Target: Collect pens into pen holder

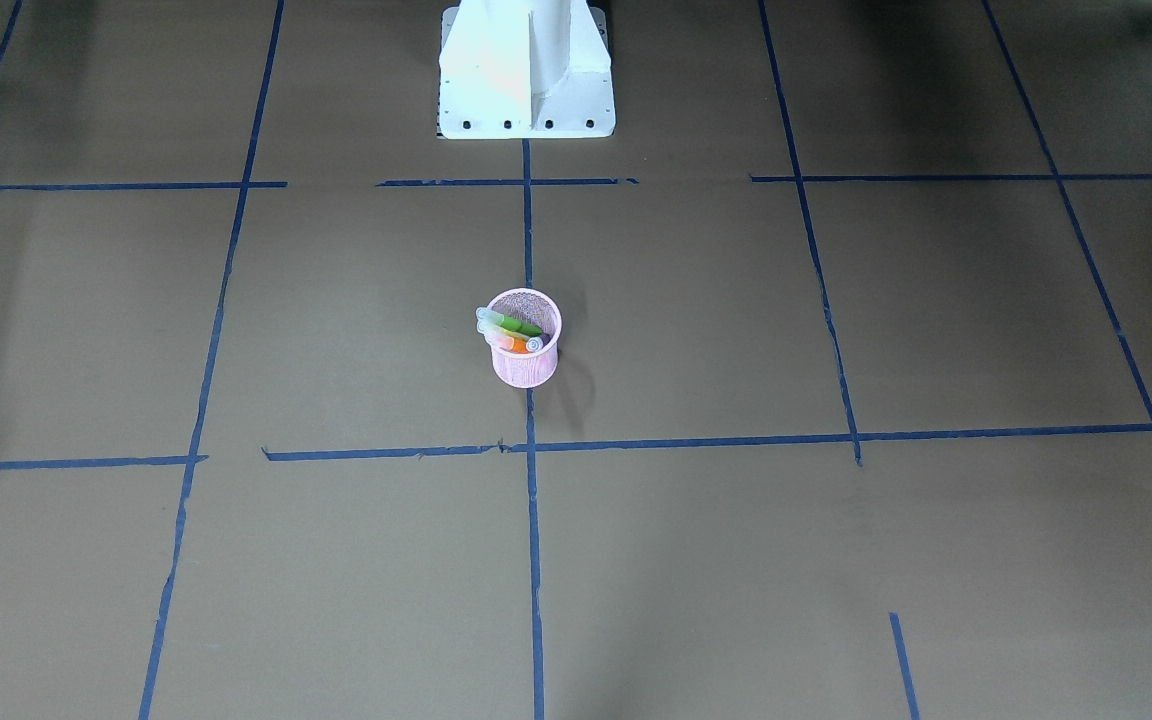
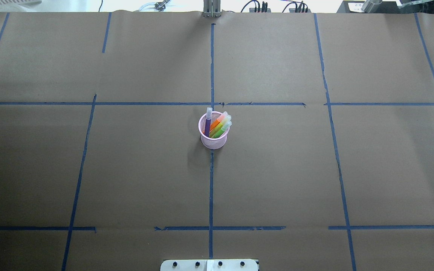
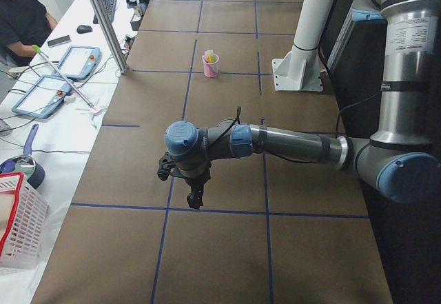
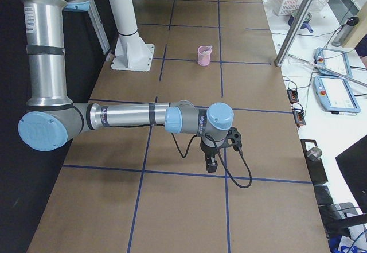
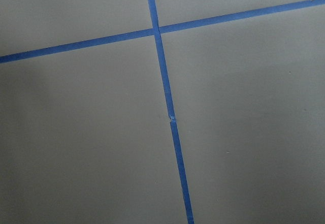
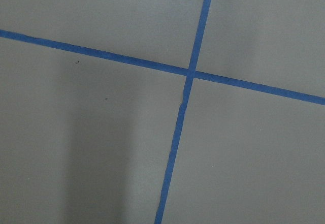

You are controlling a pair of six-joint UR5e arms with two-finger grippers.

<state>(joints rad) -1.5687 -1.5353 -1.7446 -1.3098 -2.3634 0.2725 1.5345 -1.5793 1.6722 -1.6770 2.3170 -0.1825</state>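
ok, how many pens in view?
4, all in the holder: purple on the left, orange and yellow in the middle, green on the right, caps poking over the rim. No others show; one could hide lower inside.

No text, brand, number or sign was legible in any view. A white label point(image 2: 353, 5) beyond the table's far edge in the overhead view carried dark print, too small to read. The screens of the two tablet-like pendants point(image 3: 77, 61) on the side bench, seen from both side cameras, were too small and too oblique to read. Any marking on the pen holder point(image 2: 213, 136) was too small to tell. Both wrist views recorded only plain blue tape lines point(image 5: 165, 89) on brown paper.
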